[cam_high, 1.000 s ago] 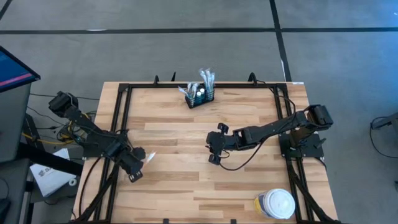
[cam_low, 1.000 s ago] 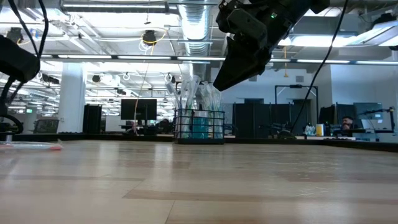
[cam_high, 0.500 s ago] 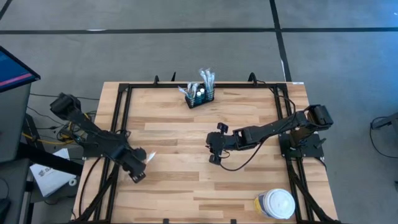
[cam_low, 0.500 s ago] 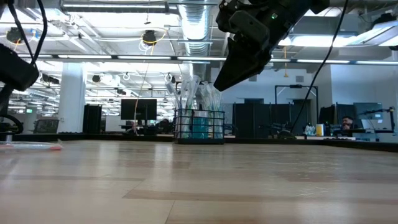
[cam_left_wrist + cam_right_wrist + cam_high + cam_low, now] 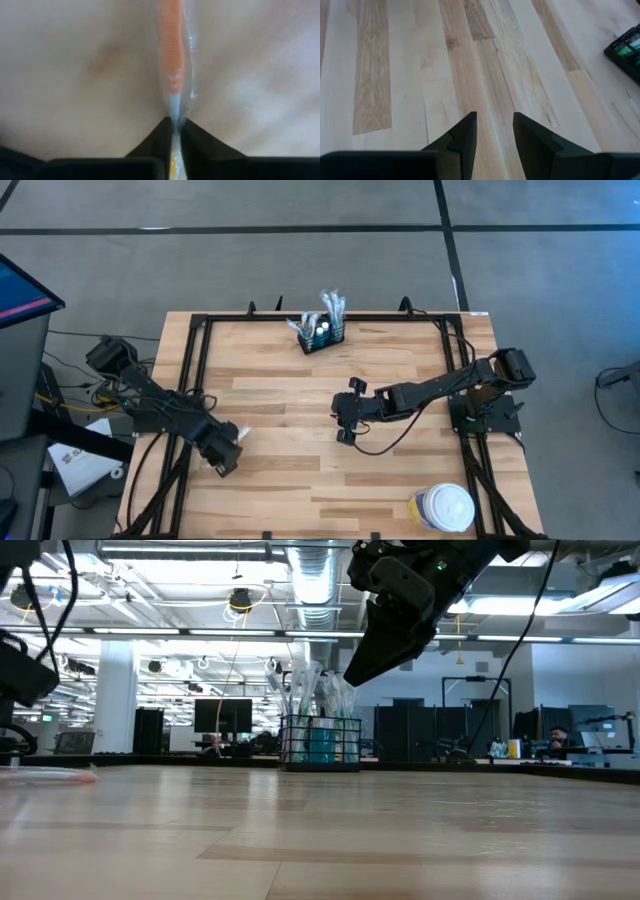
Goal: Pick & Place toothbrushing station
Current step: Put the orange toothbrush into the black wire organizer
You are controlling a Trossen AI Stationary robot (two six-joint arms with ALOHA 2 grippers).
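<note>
The toothbrushing station is a small black open-topped caddy that stands on its base at the middle of the table's far edge, with wrapped brushes and tubes sticking up from it; it also shows in the low view. My left gripper is low at the table's left side, closing on a clear-wrapped orange toothbrush. My right gripper hangs open and empty above the table's middle, well clear of the caddy. My left gripper is closing on the end of the wrapped toothbrush with its two fingertips. The fingers point nearly straight down, one on either side of the brush. The brush reaches away from the fingers and lies low on the table.
A round jar with a white lid stands at the table's near right corner. A black frame runs along the table's edges. Bare wood lies between the two grippers and in front of the caddy.
My left gripper has gone a little toward the table's near edge and right, and down to the wrapped toothbrush, and is now closing on it.
</note>
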